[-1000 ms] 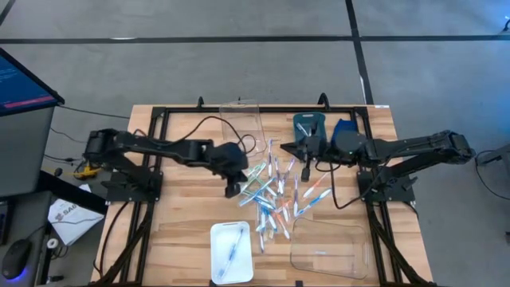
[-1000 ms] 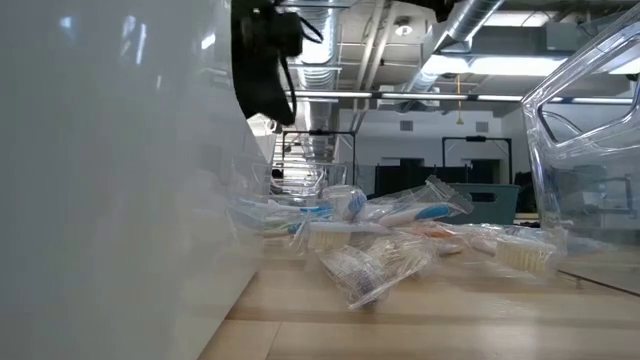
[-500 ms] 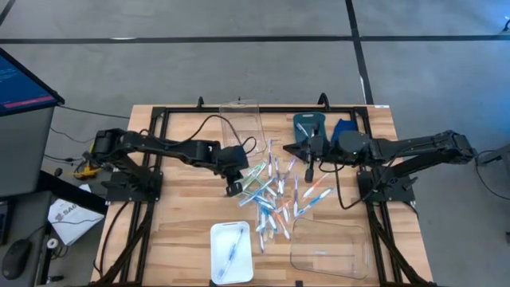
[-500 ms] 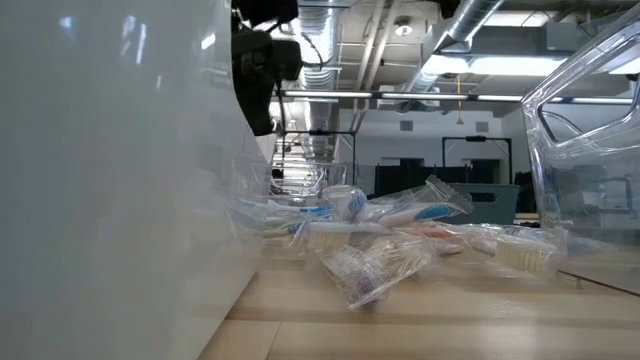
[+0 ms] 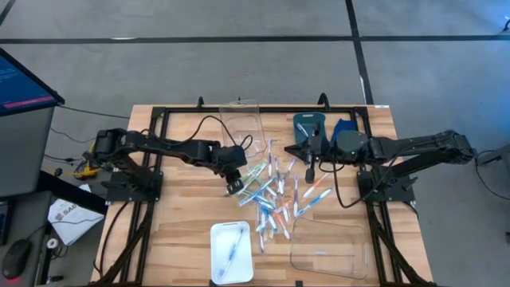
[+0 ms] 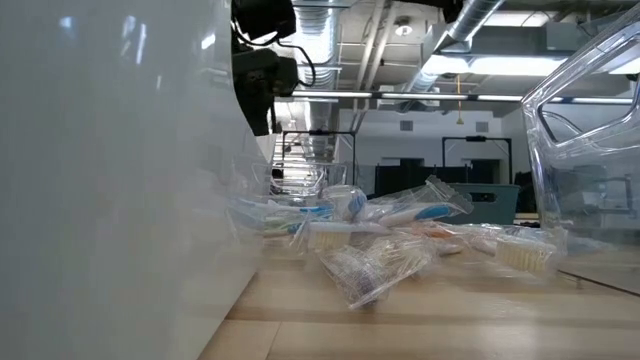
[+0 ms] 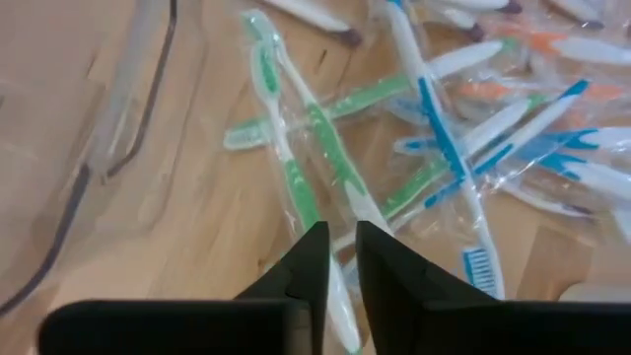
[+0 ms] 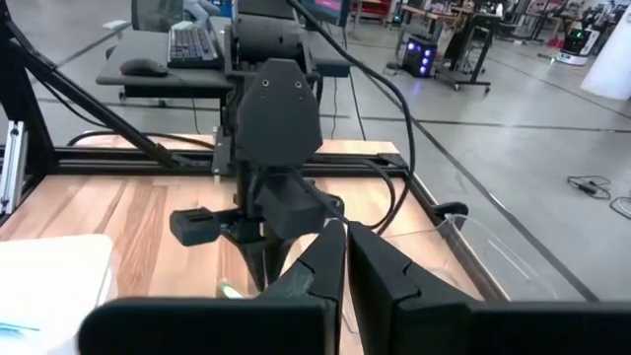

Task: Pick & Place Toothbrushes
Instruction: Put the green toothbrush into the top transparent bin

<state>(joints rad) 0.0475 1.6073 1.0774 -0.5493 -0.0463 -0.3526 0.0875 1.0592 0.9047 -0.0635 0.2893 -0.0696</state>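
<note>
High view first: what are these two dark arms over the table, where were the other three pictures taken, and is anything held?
Two robot arms work at a table. One picture looks straight down, one looks level along the tabletop, and one comes from each arm's wrist. A pile of toothbrushes lies mid-table, with a white tray and a clear tray nearby. The left gripper hangs over a green toothbrush at the pile's edge. The right gripper is shut and holds nothing.
</note>
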